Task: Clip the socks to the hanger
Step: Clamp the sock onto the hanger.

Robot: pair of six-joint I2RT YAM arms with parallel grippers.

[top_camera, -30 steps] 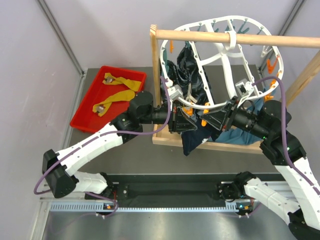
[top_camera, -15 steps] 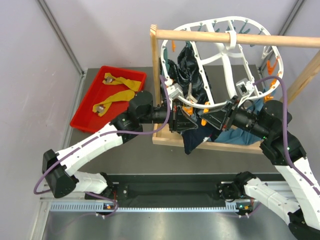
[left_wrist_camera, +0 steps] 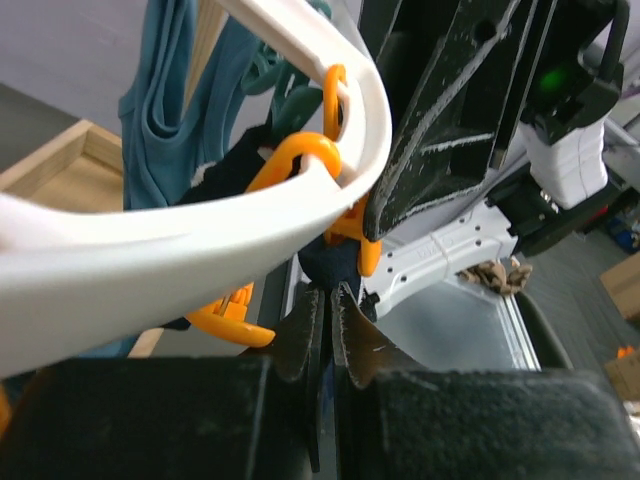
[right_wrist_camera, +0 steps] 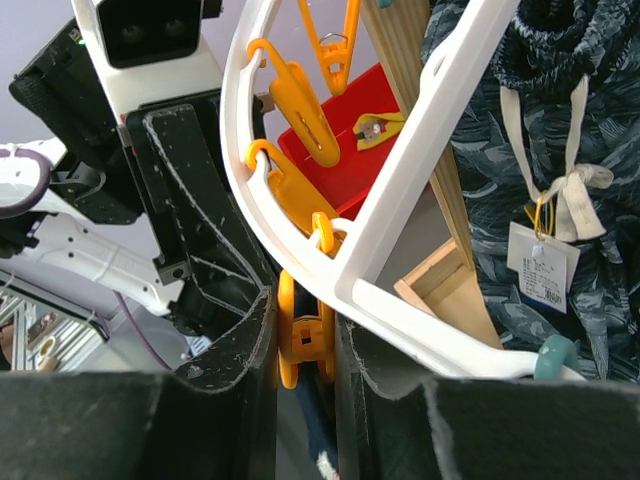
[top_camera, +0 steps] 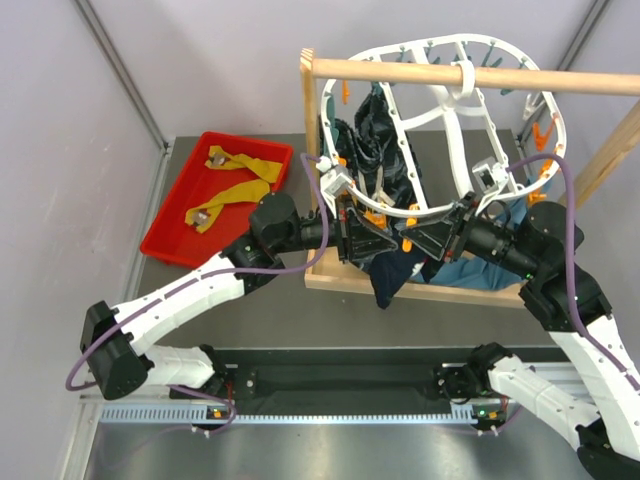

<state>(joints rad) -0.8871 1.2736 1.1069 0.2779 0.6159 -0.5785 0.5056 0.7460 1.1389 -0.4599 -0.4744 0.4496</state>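
Note:
The white oval hanger [top_camera: 400,47] hangs from a wooden rod. My left gripper [top_camera: 362,240] is under its near rim, shut on the top of a navy sock [top_camera: 390,278] that hangs below. In the left wrist view the gripper [left_wrist_camera: 328,295] pinches the sock [left_wrist_camera: 335,262] just under an orange clip peg [left_wrist_camera: 352,235] on the hanger [left_wrist_camera: 200,230]. My right gripper [top_camera: 420,240] faces it. In the right wrist view it [right_wrist_camera: 305,310] squeezes an orange clip peg [right_wrist_camera: 300,335], with the sock [right_wrist_camera: 315,420] below. Mustard-yellow socks [top_camera: 232,190] lie in a red tray [top_camera: 165,240].
The wooden rack's rod [top_camera: 560,82] and base frame [top_camera: 340,280] surround the hanger. A dark patterned cloth [top_camera: 370,135] and a teal-blue cloth [top_camera: 480,272] hang from other pegs. Grey walls stand close at the left and back.
My left gripper and the navy sock have risen a little. The right arm has hardly moved.

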